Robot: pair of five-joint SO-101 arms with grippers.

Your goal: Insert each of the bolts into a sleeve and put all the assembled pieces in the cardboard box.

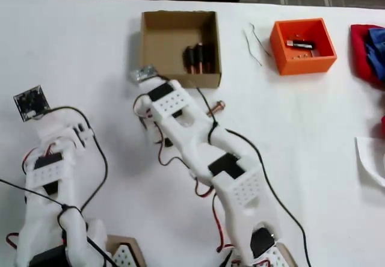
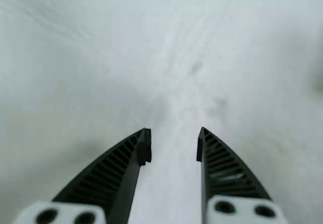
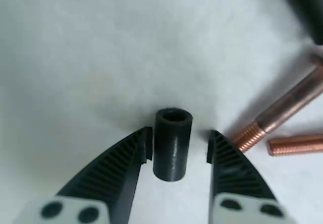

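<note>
A sleeve (image 3: 173, 143) is stood upright on the table (image 1: 313, 128), bore upward, presumably so a bolt can be dropped in. It is bracketed by the right gripper (image 3: 176, 148), which is parted slightly wider than the sleeve and not clamped. Two bolts (image 3: 287, 105) are laid just beside. Assembled pieces (image 1: 198, 58) are held in the box (image 1: 163, 41), upper centre. The left gripper (image 2: 173, 146), lower left, is parted over bare table.

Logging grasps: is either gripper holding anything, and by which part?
Nothing is held. The right gripper straddles the upright sleeve with a gap on the right side only; the left gripper is open over the table.
</note>
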